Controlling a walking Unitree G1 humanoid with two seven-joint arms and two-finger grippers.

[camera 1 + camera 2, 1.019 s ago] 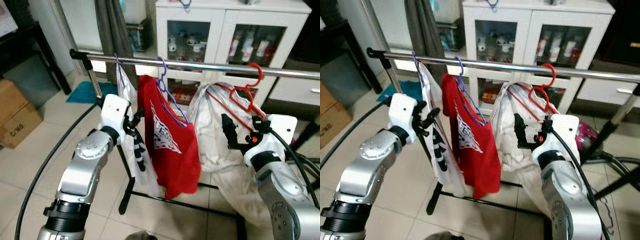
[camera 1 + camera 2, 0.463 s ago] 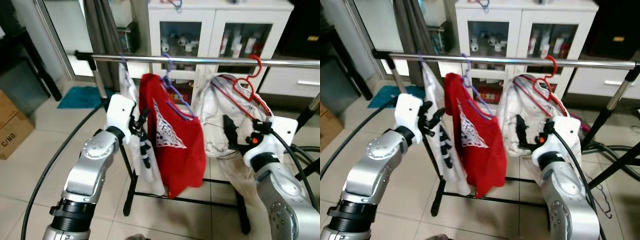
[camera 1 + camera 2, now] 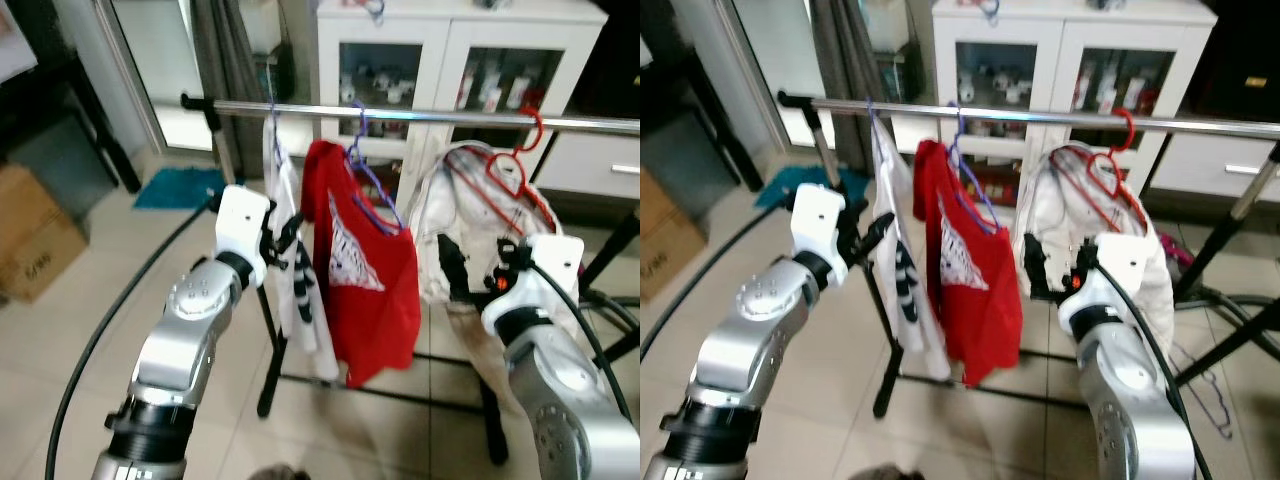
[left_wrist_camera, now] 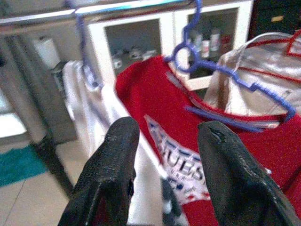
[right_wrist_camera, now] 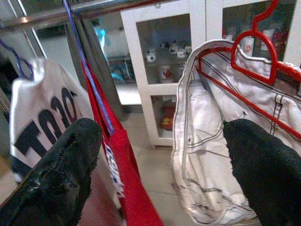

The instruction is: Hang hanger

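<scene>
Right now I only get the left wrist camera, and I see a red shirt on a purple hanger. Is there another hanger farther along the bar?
Observer: Yes, a red hanger hooks over the rail, carrying a cream garment.
Operator: Where's my other gripper?
Observer: The right gripper is open in front of that cream garment, below the red hanger, holding nothing.
Operator: Anything on the floor?
Observer: A cardboard box stands on the tiles to the robot's left, away from the rack.
</scene>
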